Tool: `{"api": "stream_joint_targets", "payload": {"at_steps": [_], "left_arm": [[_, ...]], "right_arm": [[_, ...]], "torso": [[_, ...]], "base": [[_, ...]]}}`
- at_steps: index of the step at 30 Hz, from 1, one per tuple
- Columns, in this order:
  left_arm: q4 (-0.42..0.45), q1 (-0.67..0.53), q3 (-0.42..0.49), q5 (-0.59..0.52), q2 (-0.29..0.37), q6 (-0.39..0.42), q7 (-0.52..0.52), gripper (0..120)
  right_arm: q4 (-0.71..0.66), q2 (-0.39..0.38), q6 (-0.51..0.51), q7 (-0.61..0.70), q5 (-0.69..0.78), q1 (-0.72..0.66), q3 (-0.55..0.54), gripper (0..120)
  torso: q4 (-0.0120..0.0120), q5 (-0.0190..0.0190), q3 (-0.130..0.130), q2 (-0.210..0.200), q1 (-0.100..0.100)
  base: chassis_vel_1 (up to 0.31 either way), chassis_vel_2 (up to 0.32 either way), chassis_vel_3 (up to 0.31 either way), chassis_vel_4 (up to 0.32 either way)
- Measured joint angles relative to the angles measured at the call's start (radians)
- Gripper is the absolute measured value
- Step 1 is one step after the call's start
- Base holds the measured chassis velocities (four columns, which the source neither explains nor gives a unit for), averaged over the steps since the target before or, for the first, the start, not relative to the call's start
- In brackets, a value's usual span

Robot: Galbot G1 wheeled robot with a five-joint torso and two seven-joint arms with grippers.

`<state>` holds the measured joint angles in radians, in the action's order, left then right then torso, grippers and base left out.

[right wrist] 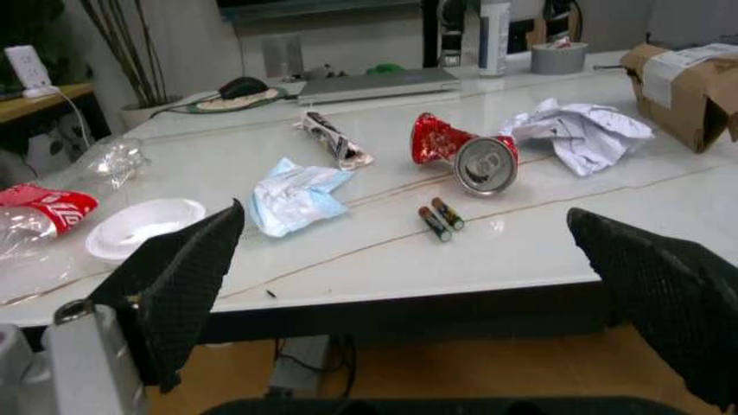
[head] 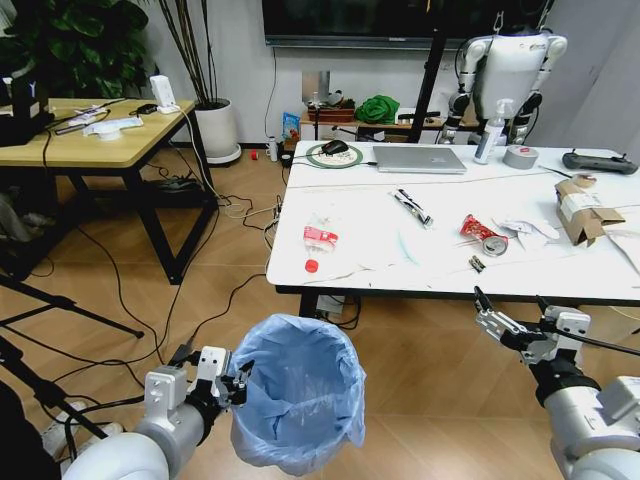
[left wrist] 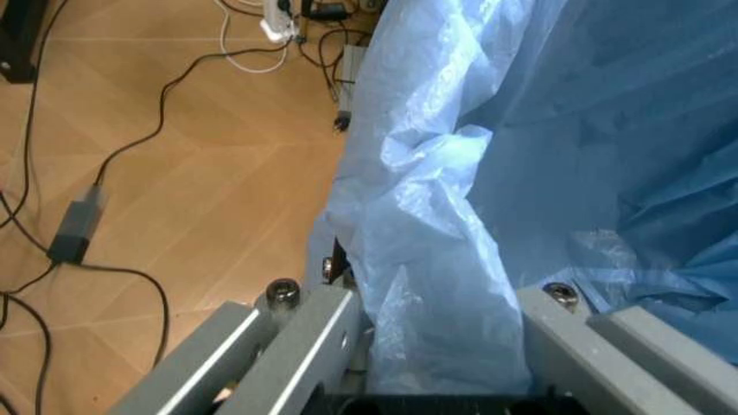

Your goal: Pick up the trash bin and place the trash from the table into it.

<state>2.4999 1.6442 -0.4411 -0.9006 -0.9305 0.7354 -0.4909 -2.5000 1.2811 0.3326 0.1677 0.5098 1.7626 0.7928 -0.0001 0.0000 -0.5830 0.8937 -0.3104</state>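
The trash bin (head: pixel 300 392), lined with a crinkly light-blue bag, stands just ahead of me, in front of the white table (head: pixel 360 270). My left gripper (head: pixel 236 384) is shut on the trash bin's left rim; the bag fold (left wrist: pixel 427 259) sits between the fingers (left wrist: pixel 311 324). My right gripper (head: pixel 509 306) hangs open before the table's front edge, empty. Ahead of its wide-apart pads (right wrist: pixel 185 277) lies the trash: a crushed red can (right wrist: pixel 467 151), two batteries (right wrist: pixel 441 218), crumpled white paper (right wrist: pixel 582 134), a blue-white wad (right wrist: pixel 294 194), a clear bottle (head: pixel 318 238) and a torn cardboard box (head: pixel 585 210).
At the table's back are a laptop (head: pixel 420 158), a spray bottle (head: pixel 492 130), a grey tape roll (head: pixel 521 156) and a controller (head: pixel 598 160). A yellow wooden table (head: pixel 90 140) stands at the left. Cables and tripod legs cross the floor there.
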Motion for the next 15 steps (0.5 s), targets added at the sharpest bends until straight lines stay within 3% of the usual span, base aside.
{"api": "stream_joint_targets", "payload": {"at_steps": [15], "left_arm": [[0.000, 0.005, -0.005, 0.004, 0.006, 0.000, 0.018, 2]], "right_arm": [[0.000, -0.008, 0.009, 0.000, 0.004, -0.013, -0.013, 100]], "torso": [[0.0000, 0.0001, -0.039, 0.068, -0.030]], "base": [[0.000, 0.000, 0.000, 0.000]]}}
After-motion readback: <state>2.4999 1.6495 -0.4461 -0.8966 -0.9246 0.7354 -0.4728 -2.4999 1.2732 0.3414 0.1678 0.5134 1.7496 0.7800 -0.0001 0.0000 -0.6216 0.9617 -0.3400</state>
